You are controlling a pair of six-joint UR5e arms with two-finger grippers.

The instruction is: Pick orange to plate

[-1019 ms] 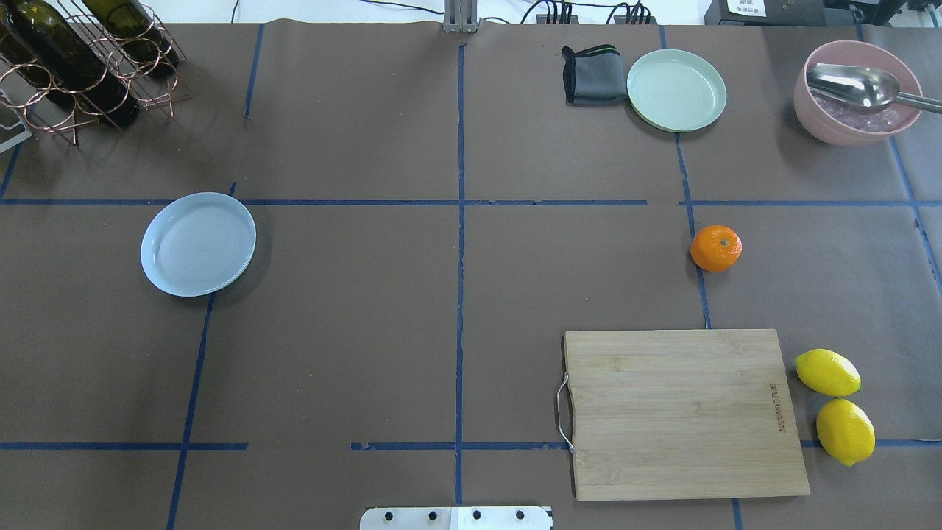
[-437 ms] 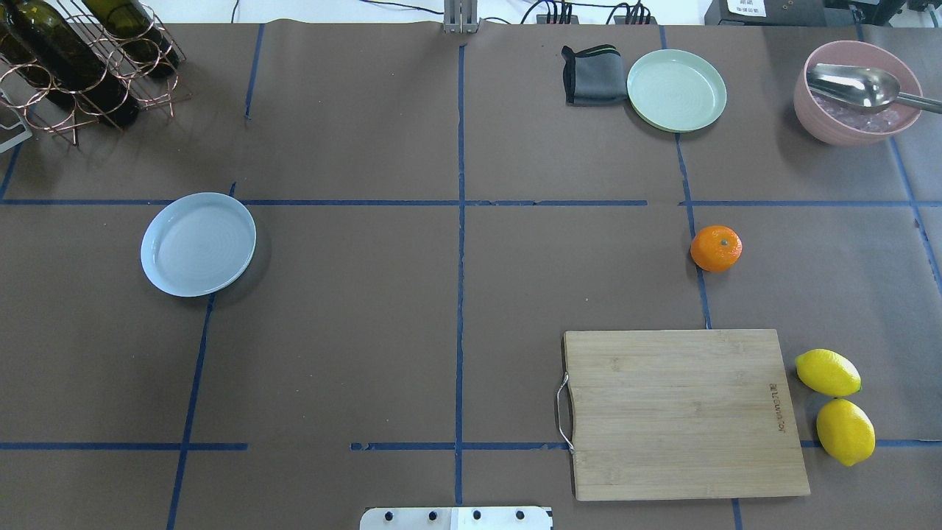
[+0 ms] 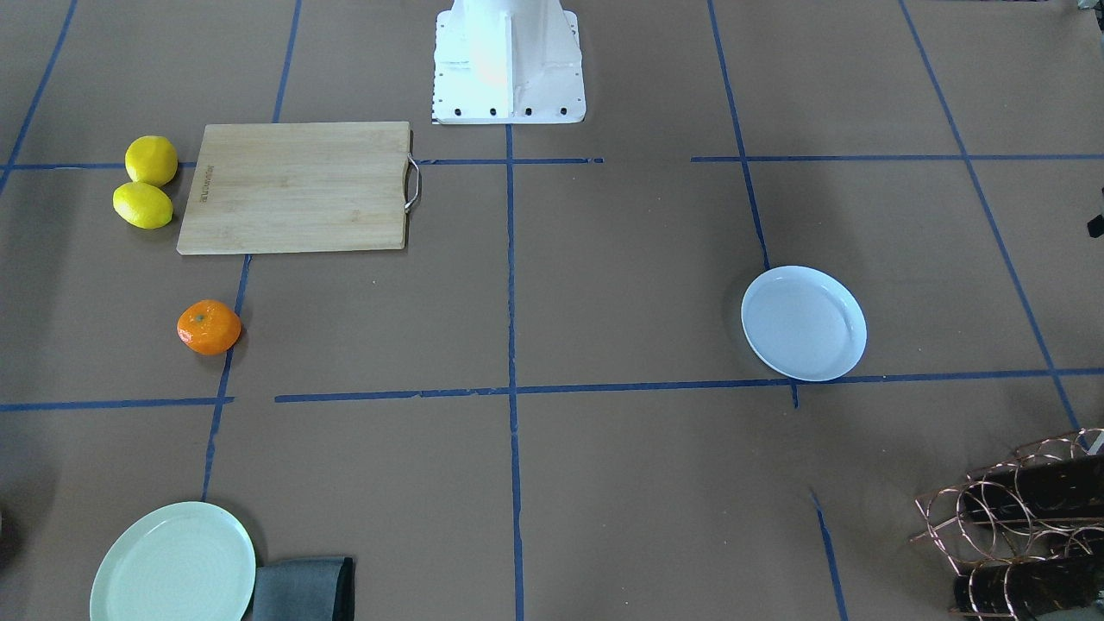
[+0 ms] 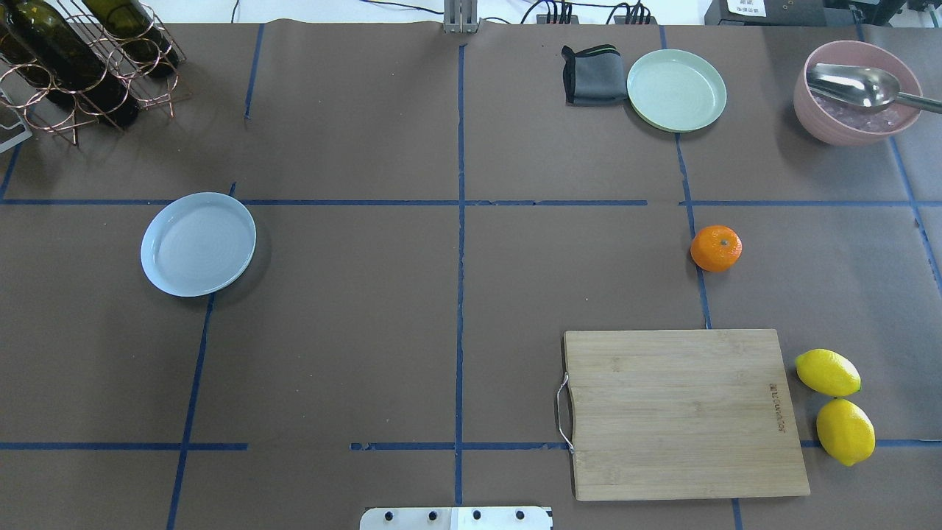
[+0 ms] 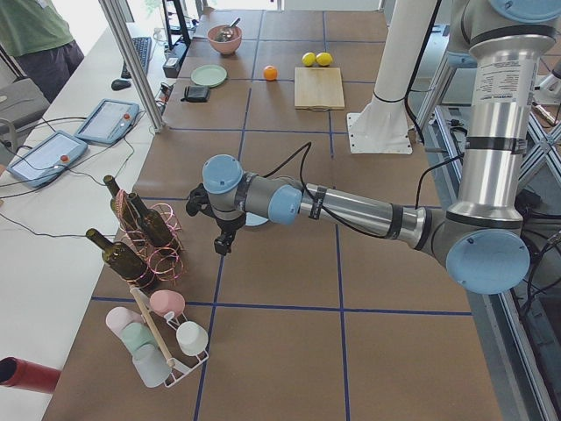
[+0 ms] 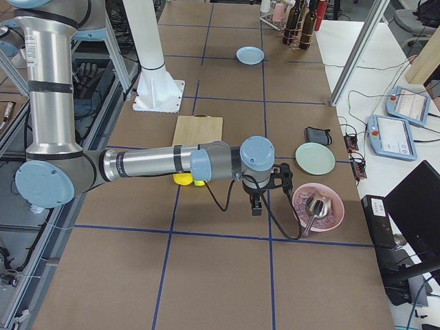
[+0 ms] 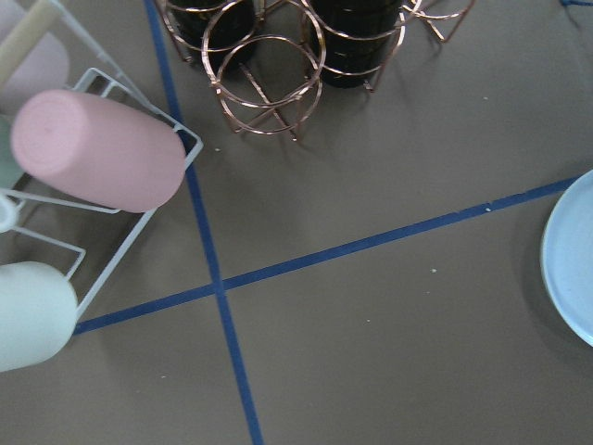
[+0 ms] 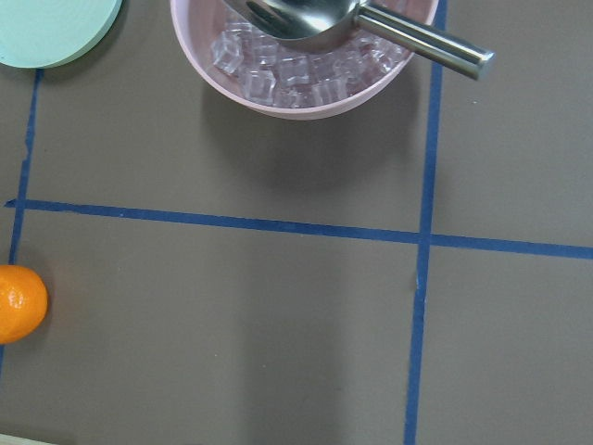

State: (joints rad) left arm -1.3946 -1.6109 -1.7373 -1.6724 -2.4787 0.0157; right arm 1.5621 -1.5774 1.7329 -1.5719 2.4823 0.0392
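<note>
The orange lies on the brown table beyond the cutting board, on the right half of the overhead view; it also shows at the left edge of the right wrist view. The bluish-white plate sits empty on the left half, far from the orange. No gripper shows in the overhead or front views. My left gripper hangs above the table beside the plate. My right gripper hovers near the pink bowl. Both are wide open.
A wooden cutting board lies near the robot's base, with two lemons beside it. A mint plate, grey cloth and pink bowl with ice and scoop stand at the back right. A bottle rack fills the back left corner.
</note>
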